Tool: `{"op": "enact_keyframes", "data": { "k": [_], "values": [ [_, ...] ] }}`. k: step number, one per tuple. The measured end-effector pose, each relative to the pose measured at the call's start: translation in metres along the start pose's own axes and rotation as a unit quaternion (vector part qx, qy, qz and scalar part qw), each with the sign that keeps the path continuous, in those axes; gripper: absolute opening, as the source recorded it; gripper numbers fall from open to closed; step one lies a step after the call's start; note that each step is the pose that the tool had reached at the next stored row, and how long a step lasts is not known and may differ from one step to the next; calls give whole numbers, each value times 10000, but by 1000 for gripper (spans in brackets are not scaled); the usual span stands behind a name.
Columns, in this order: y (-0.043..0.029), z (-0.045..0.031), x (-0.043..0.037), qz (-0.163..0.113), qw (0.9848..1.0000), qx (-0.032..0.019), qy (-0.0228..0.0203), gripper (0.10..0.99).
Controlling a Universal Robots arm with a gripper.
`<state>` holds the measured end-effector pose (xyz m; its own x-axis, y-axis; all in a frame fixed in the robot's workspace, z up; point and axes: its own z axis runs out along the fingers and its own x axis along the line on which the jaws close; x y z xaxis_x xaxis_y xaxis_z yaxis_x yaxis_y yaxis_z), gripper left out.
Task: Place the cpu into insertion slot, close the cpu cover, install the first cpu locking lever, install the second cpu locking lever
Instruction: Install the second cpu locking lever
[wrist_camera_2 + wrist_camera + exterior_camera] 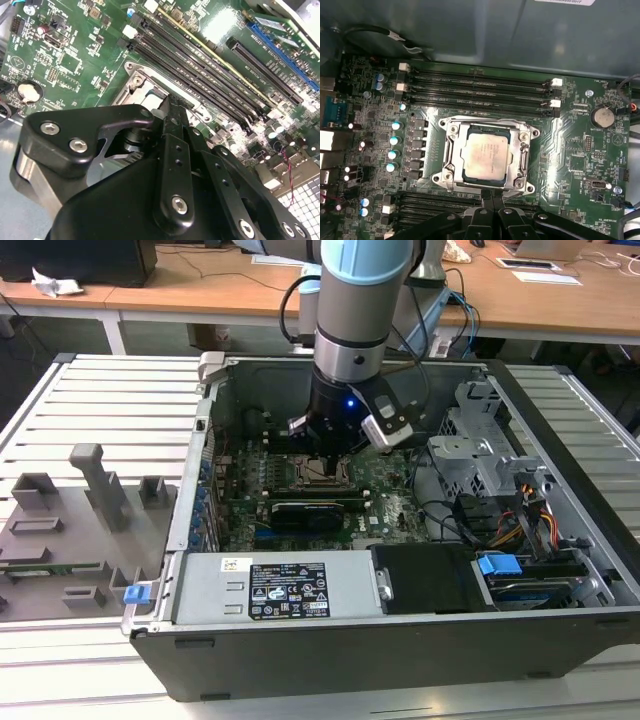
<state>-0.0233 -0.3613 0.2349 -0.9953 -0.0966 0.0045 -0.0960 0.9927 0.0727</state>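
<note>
The cpu [485, 152], a small square chip with a silvery-tan face and a greenish rim, lies flat in the socket on the green motherboard. The cpu cover [451, 150], a silver frame with a window, lies down around it. My gripper [491, 193] is shut, its two black fingers pressed together with their tips at the socket's edge. Nothing shows between them. In the second wrist view the gripper [170, 103] hangs right over the socket's corner [137, 80]. In the exterior view the gripper [318, 452] reaches down into the open computer case above the socket [325, 472].
Long black memory slots [480, 85] run beside the socket, and a coin battery [603, 117] sits nearby. A black expansion card [305, 512], the power supply [285, 590] and a metal drive cage [480, 450] crowd the case. Grey fixtures [100, 485] stand on the table at the exterior view's left.
</note>
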Motion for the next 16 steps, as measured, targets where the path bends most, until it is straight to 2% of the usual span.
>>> {"op": "enact_keyframes", "data": {
  "k": [5,8,12,16],
  "values": [
    [-20,14,90,1,10000,0,0,106],
    [-57,12,107,0,10000,0,0,106],
    [-71,12,131,0,10000,-1,0,106],
    [-75,18,235,0,10000,-3,-1,106]
  ]
}}
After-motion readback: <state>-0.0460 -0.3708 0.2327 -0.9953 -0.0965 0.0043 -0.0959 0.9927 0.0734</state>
